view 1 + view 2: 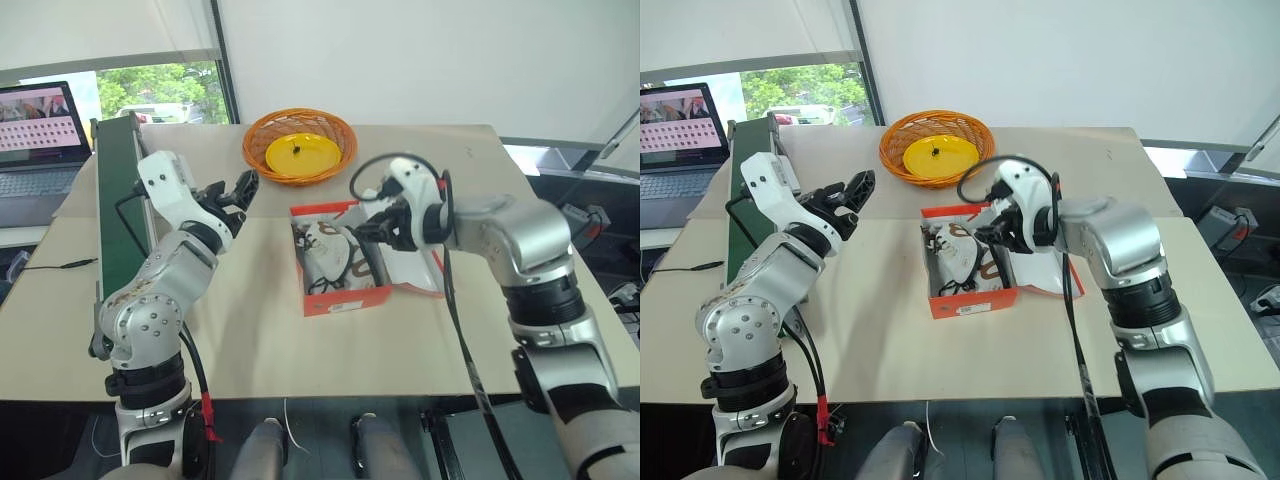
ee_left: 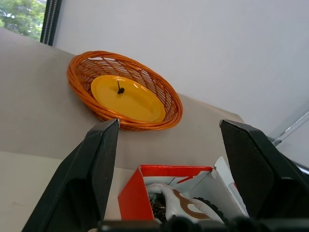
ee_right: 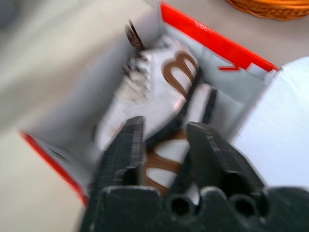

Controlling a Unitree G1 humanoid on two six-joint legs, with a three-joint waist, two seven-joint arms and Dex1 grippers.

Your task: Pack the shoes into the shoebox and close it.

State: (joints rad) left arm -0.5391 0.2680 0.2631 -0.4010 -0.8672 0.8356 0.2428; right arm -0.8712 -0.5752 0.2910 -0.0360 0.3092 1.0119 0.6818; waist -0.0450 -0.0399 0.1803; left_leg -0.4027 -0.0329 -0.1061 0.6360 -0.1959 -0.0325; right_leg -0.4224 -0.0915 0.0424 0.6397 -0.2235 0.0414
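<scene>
The red shoebox (image 1: 345, 298) sits open in the middle of the table, its lid (image 1: 415, 270) lying flat to the right. Two whitish-grey shoes (image 1: 330, 255) with brown markings lie inside, side by side (image 3: 159, 82). My right gripper (image 1: 370, 232) hangs just above the box's right half, pointing down at the shoes. A narrow gap shows between its fingers (image 3: 133, 145) and nothing is in it. My left gripper (image 1: 232, 190) hovers left of the box, wide open and empty, facing the box and the basket (image 2: 169, 125).
An orange wicker basket (image 1: 258, 150) with a yellow plate (image 1: 303, 155) stands behind the box. A dark green conveyor belt (image 1: 118, 200) runs along the table's left side, with a laptop (image 1: 40, 125) beyond it. Bare tabletop (image 1: 250, 340) lies in front of the box.
</scene>
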